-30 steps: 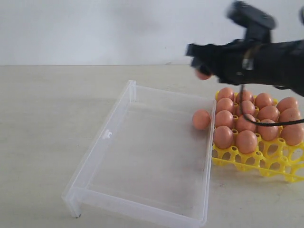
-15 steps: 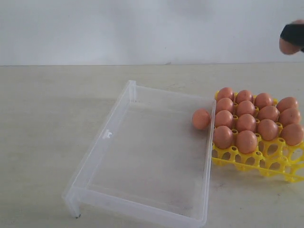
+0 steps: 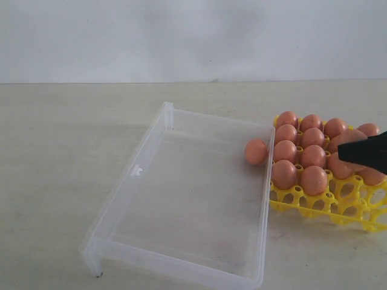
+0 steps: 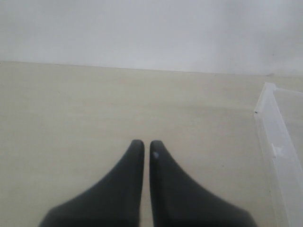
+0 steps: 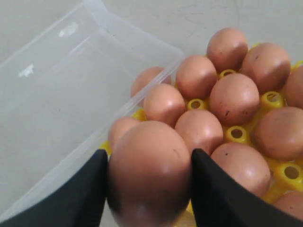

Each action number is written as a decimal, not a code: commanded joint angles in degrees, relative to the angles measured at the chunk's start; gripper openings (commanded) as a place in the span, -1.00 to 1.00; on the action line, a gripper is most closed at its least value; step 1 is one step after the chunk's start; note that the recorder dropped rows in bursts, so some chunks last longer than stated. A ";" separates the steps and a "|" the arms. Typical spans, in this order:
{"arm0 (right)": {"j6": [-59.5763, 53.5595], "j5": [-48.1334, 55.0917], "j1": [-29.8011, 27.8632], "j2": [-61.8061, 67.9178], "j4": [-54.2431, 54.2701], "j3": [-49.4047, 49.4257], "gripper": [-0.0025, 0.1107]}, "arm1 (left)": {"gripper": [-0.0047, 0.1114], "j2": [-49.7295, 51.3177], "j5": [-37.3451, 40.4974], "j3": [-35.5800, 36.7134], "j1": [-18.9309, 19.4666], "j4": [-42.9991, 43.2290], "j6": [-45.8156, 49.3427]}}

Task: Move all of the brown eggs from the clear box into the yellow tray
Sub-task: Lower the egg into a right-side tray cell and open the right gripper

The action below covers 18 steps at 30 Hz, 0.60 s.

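Now the right gripper [image 5: 149,156] is clamped on one brown egg [image 5: 149,175]. Its two black fingers [image 5: 85,194] press the egg's sides, spread only as wide as the egg itself. In the exterior view the gripper [image 3: 366,152] pokes in from the right edge, over the right part of the yellow tray [image 3: 338,208]. The tray stands just right of the clear box [image 3: 130,175], and most of its far and left cells hold brown eggs [image 3: 313,156]. The near row of cells is bare.

The left gripper [image 4: 146,145] has its fingers drawn together with only a thin slit between them and nothing held. It hangs over the bare table [image 4: 71,118], left of the clear box's wall [image 4: 279,146].

One loose egg [image 3: 256,151] lies in the clear box, against its right wall and just beside the tray.

Half a second ago the right gripper was high at the top right edge of the exterior view, carrying the egg. It has since come down but is still well above the tray. The loose egg, the box and the tray lie where they did.
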 commanded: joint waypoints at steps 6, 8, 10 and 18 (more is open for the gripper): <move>-10.56 4.62 0.08 4.60 3.43 2.12 -0.96 | -0.85 -0.12 -0.44 0.15 -0.14 -0.16 0.13; -11.92 2.99 0.08 8.43 3.53 2.12 -0.96 | -0.85 -0.12 -0.44 0.15 -0.14 -0.16 0.13; -14.71 1.83 0.08 11.47 5.36 2.12 -0.96 | -0.85 -0.12 -0.44 0.15 -0.14 -0.16 0.13; -19.56 3.41 0.08 16.56 10.45 2.12 -0.96 | -0.85 -0.12 -0.44 0.15 -0.14 -0.16 0.13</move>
